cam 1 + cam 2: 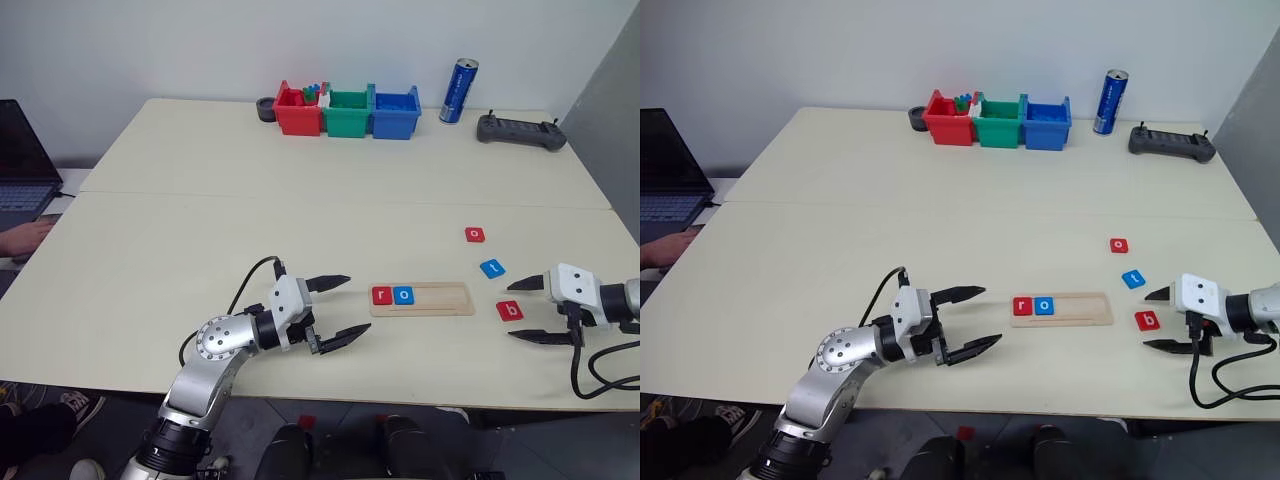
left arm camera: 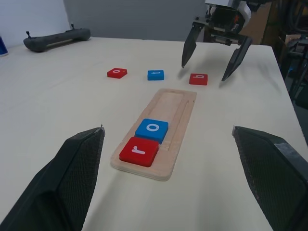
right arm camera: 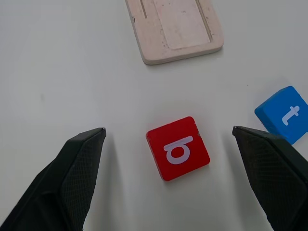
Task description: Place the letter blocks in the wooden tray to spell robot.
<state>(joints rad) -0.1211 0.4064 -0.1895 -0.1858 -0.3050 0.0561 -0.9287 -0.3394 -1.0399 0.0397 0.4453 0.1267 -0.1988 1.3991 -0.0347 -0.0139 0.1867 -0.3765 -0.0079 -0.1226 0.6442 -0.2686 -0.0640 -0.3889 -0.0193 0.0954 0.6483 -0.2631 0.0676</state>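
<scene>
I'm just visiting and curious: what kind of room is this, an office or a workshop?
Probably a robotics lab or office test space: a plain pale table against a bare wall, a laptop at one side, a handheld controller, and sorting bins.

The wooden tray [image 2: 179, 126] holds red r [image 2: 139, 151] and blue o [image 2: 152, 130] side by side.

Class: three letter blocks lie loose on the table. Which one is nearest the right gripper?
The red b block, between the open right gripper's fingers. The blue t and red o lie farther away.
</scene>
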